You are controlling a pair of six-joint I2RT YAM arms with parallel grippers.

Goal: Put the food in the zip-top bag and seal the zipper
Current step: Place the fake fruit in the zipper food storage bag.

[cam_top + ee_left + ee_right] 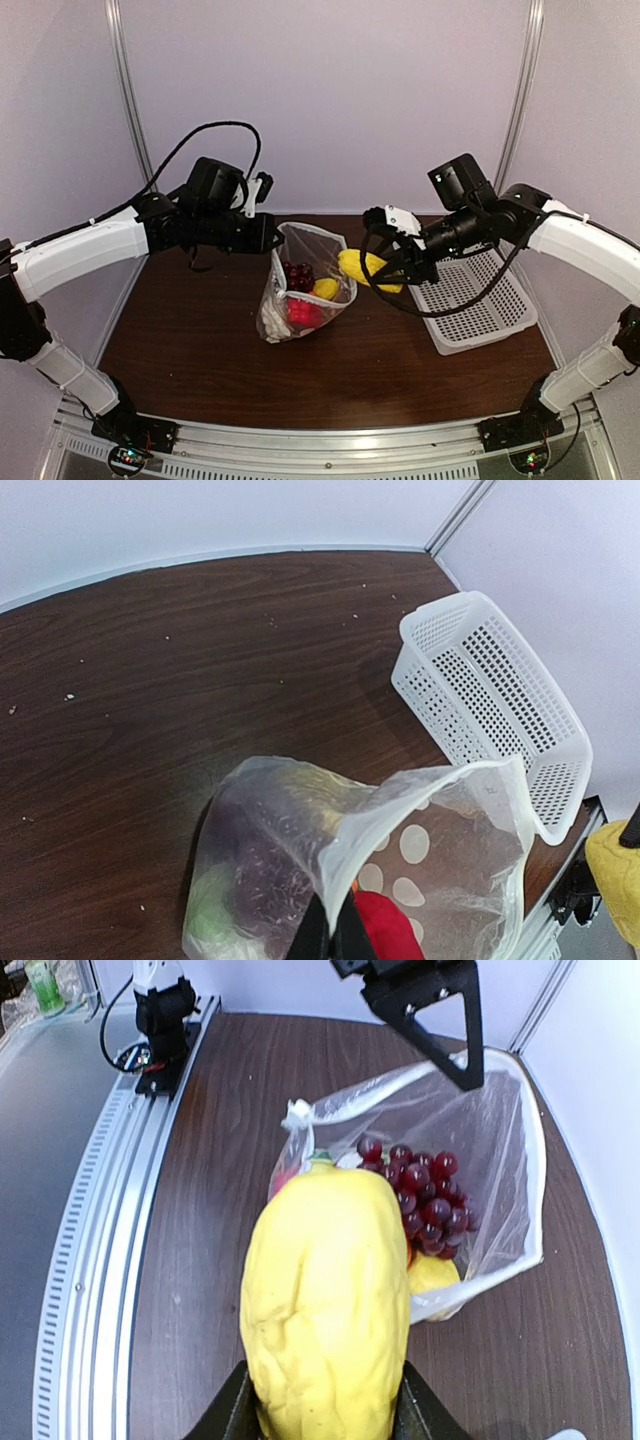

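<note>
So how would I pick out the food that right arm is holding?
Find the white basket on the right. Left of it, the right gripper holds a long bumpy yellow piece by the clear bag, the only food outside it.

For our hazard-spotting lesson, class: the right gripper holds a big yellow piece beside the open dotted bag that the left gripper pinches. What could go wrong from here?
1. The yellow piece in the right gripper looks bulky against the mouth of the zip-top bag; it may catch the rim and fold it shut.
2. The left gripper pinches only one edge; a push could pull the floppy bag free or tip it.
</note>
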